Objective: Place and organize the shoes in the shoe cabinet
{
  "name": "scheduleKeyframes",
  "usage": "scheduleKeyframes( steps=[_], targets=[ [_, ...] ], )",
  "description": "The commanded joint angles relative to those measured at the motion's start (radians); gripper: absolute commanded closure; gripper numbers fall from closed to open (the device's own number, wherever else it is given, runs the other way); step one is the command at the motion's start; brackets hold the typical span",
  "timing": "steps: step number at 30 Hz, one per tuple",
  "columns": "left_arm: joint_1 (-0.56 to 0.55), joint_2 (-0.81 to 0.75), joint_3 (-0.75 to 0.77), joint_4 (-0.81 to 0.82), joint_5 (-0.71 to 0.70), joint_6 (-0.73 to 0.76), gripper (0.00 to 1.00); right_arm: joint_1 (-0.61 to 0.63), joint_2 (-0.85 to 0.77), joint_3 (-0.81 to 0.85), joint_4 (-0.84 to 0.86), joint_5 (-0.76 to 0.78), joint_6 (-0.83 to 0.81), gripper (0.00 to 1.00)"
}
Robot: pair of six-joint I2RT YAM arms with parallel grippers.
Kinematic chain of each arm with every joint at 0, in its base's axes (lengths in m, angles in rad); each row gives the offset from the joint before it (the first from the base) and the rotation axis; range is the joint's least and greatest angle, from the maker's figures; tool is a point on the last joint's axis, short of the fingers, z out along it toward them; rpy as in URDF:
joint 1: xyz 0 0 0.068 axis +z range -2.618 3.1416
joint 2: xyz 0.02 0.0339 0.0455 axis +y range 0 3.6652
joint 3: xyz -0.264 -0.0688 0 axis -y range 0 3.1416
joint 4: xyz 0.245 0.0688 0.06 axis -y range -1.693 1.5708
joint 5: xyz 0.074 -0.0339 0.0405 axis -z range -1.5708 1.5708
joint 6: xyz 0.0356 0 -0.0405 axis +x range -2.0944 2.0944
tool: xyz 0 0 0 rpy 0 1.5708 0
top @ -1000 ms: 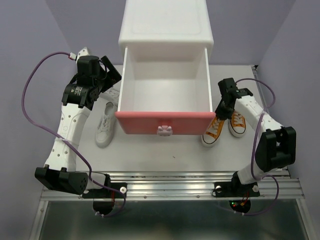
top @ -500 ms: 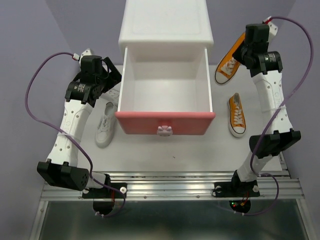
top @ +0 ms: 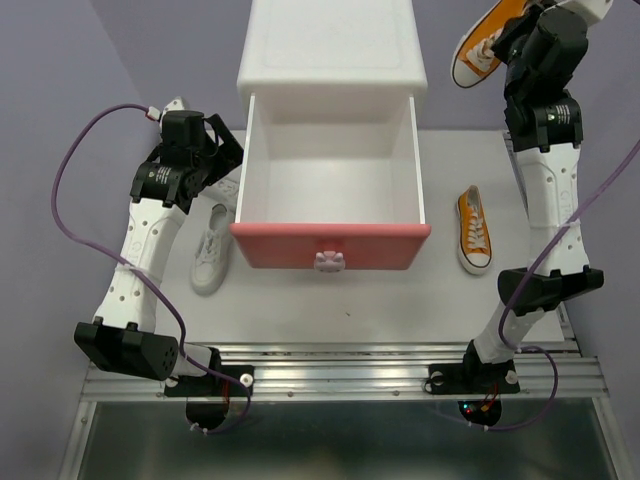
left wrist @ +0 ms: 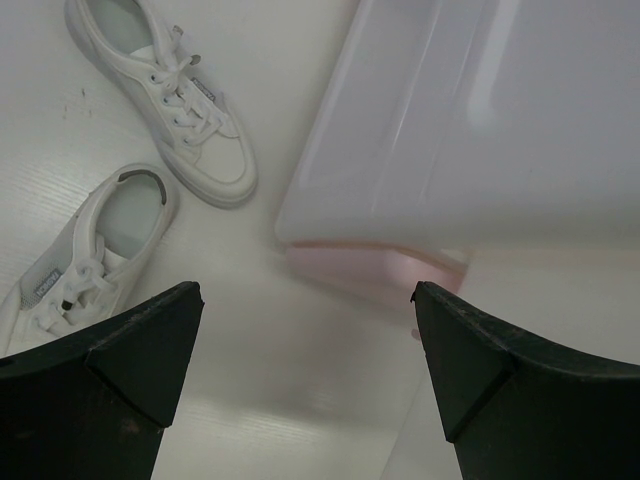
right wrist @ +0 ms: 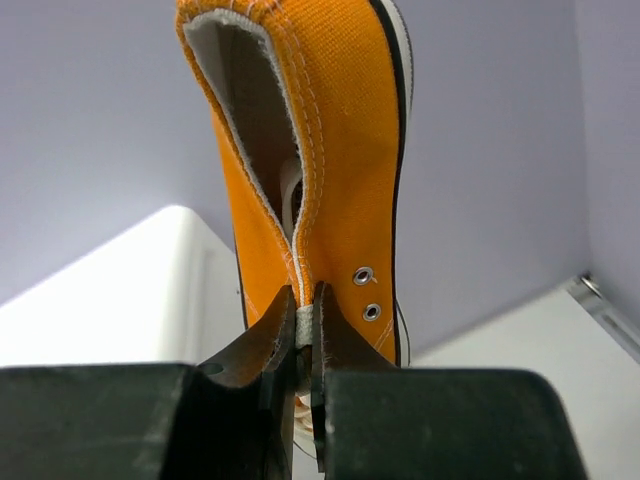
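The white shoe cabinet (top: 330, 50) stands at the back with its pink-fronted upper drawer (top: 330, 245) pulled out; nothing shows inside it. My right gripper (right wrist: 303, 312) is raised high at the cabinet's right, shut on the side wall of one orange sneaker (top: 480, 45) (right wrist: 330, 150), which hangs in the air. The other orange sneaker (top: 474, 230) lies on the table right of the drawer. Two white sneakers (top: 212, 248) (left wrist: 165, 95) lie left of the drawer. My left gripper (left wrist: 305, 345) hovers open above them, beside the drawer's left wall, holding nothing.
The drawer's translucent side wall (left wrist: 470, 120) fills the right of the left wrist view. A purple backdrop (top: 60, 70) closes in the table on three sides. The arms' rail (top: 340, 365) runs along the near edge.
My right arm has lifted an orange sneaker from beside the drawer's right front corner up and back to beside the cabinet top. The left arm barely shifted.
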Motion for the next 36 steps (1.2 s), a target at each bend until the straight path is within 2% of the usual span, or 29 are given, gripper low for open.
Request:
scheduleKeyframes(
  steps=[1,8,17,22,27,32,36],
  targets=[
    [0.004,0.003,0.047,0.006,0.004,0.0,0.01,-0.005,-0.059,0.072,0.369,-0.158,0.033,0.99],
    [0.004,0.007,0.056,0.0,0.009,0.004,0.01,-0.005,-0.048,0.078,0.579,-0.288,0.155,1.0],
    [0.004,-0.006,0.044,-0.017,0.021,-0.012,0.01,-0.005,0.045,0.189,0.608,-0.577,0.435,0.99],
    [0.004,-0.019,0.035,-0.027,0.02,-0.023,0.01,0.023,0.056,0.189,0.645,-0.721,0.577,0.99],
    [0.004,-0.022,0.03,-0.04,0.018,-0.042,0.01,0.124,0.065,0.187,0.597,-0.805,0.588,0.99],
    [0.003,-0.036,0.012,-0.033,0.006,-0.053,0.01,0.248,0.038,0.164,0.424,-0.861,0.481,0.99],
    [0.004,-0.04,-0.005,-0.033,-0.002,-0.058,0.01,0.299,-0.002,0.074,0.313,-0.92,0.435,0.99]
  ],
)
